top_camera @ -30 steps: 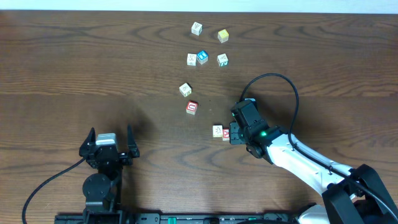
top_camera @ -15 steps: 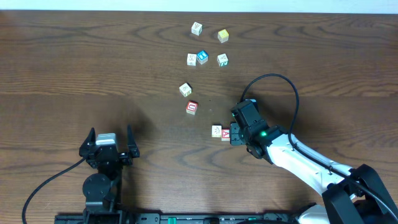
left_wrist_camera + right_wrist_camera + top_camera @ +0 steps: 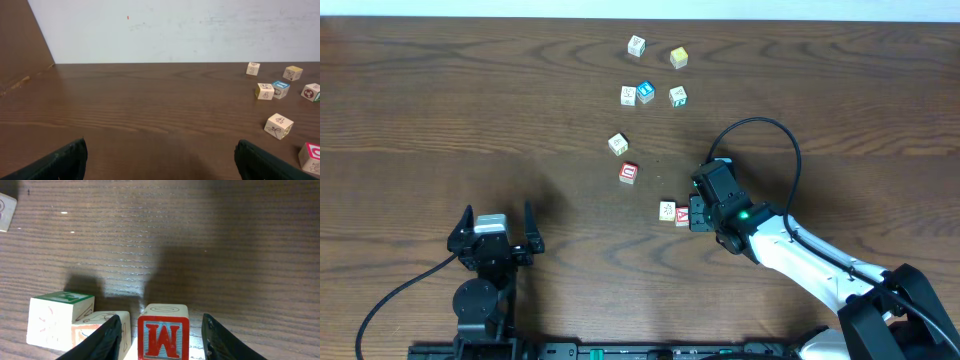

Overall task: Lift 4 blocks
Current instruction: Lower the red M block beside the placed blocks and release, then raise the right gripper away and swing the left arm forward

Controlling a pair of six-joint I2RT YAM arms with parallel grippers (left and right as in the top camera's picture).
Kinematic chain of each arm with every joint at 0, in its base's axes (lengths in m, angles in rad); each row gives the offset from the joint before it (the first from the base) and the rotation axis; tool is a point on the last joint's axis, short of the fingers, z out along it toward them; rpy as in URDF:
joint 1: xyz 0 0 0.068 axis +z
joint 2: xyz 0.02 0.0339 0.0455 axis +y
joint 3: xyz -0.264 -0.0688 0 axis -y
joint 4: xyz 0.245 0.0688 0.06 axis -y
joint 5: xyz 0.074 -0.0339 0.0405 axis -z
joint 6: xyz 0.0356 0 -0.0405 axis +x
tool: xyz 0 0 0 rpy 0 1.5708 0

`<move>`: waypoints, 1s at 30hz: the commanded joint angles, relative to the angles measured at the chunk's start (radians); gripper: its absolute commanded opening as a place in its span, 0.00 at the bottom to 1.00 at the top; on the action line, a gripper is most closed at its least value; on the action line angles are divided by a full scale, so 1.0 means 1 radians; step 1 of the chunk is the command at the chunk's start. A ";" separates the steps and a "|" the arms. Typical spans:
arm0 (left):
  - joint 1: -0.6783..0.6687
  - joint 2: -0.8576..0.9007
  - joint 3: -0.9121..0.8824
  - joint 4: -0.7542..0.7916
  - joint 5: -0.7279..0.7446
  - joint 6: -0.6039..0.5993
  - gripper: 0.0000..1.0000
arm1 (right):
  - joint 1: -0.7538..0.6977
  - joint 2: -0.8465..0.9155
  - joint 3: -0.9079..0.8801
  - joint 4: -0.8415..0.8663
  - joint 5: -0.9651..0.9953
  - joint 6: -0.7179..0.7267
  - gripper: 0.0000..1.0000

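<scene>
In the right wrist view a block (image 3: 163, 332) with a red-framed face and a red letter stands between my right gripper (image 3: 163, 339) fingers, with a gap on each side, so the jaws are open. Overhead, a red-faced block (image 3: 683, 217) and a cream block (image 3: 668, 211) lie at the tip of the right gripper (image 3: 697, 212). Another red-faced block (image 3: 628, 173) sits alone further up, and also shows in the left wrist view (image 3: 311, 157). My left gripper (image 3: 499, 213) rests wide open at the lower left, far from every block, its gap (image 3: 160, 160) holding nothing.
Just left of the right gripper's left finger are a cream cube with a green top (image 3: 55, 320) and a cube with a reddish frame (image 3: 100, 327). Several more cubes lie at the far side, among them a blue one (image 3: 645, 92), a yellow one (image 3: 679, 57) and a cream one (image 3: 618, 144).
The right jaws have spread wider around the red-lettered block. The arms have stayed put, but the two cubes beside the right gripper have shifted slightly left.
</scene>
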 commanded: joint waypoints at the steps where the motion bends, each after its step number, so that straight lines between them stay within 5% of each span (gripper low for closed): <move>1: -0.002 -0.003 -0.021 -0.037 -0.006 -0.002 0.94 | 0.006 0.005 -0.007 0.004 0.021 0.002 0.47; 9: -0.002 -0.003 -0.021 -0.037 -0.006 -0.002 0.94 | 0.003 0.005 -0.006 0.065 0.077 -0.031 0.39; 13: -0.002 -0.003 -0.021 -0.036 -0.006 -0.002 0.94 | 0.000 0.005 0.021 0.078 0.016 -0.111 0.66; 16: -0.002 -0.003 -0.021 -0.036 -0.006 -0.002 0.94 | -0.003 0.005 0.052 0.073 0.003 -0.137 0.69; 24: -0.002 -0.003 -0.021 -0.037 -0.006 -0.002 0.94 | -0.072 0.005 0.162 0.040 0.010 -0.177 0.63; 30: -0.002 -0.003 -0.021 -0.034 0.010 -0.002 0.94 | -0.117 0.004 0.309 -0.135 0.012 -0.233 0.52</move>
